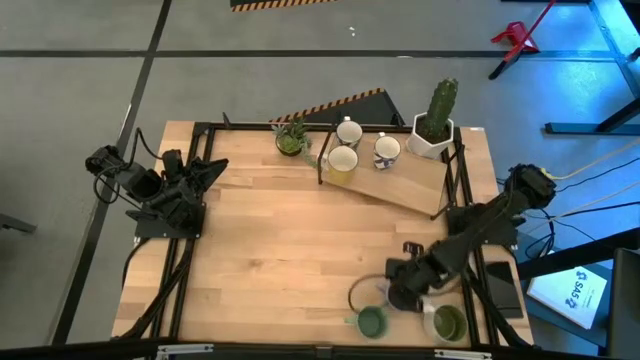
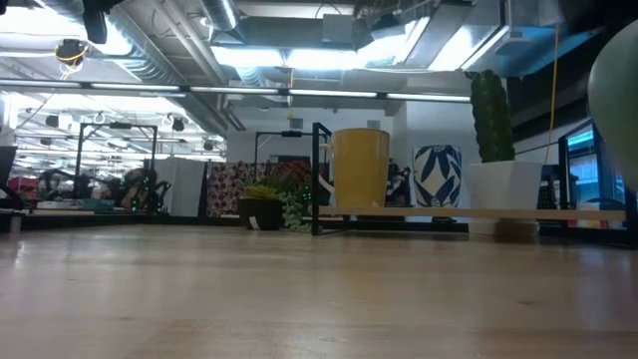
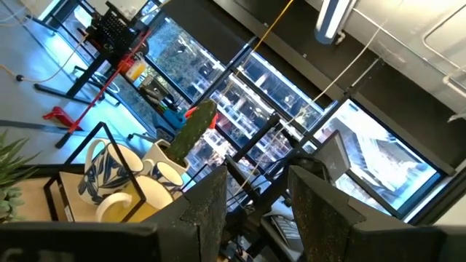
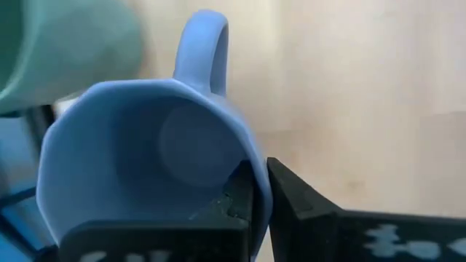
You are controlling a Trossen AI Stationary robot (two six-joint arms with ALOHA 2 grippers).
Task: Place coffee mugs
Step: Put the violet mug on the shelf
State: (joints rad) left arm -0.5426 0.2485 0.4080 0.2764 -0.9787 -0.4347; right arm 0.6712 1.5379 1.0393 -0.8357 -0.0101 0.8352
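A lavender mug (image 1: 366,294) (image 4: 145,153) sits near the table's front right, and my right gripper (image 1: 388,291) (image 4: 261,182) is shut on its rim. Two green mugs (image 1: 372,322) (image 1: 448,322) stand at the near edge, one on each side of it. One of them shows blurred behind the lavender mug (image 4: 65,44). Two white mugs (image 1: 348,132) (image 1: 342,161) (image 1: 387,150) and a yellow one stand on a wooden shelf board (image 1: 410,185) at the far side. My left gripper (image 1: 205,175) (image 3: 255,211) is open, parked at the table's left edge. My right gripper holds the lavender mug by its rim (image 4: 251,164), about a quarter turn round from the handle (image 4: 207,44). One finger (image 4: 229,200) is inside the cup and the other (image 4: 295,196) is outside the wall. The fingers slant down from the table's right. Whether the mug's base rests on the table cannot be told.
A cactus in a white pot (image 1: 435,125) stands at the shelf's right end, and a small green plant (image 1: 291,138) is at its left. A black frame (image 1: 320,165) runs around the shelf. Bare wood (image 1: 280,250) spans the table's middle.
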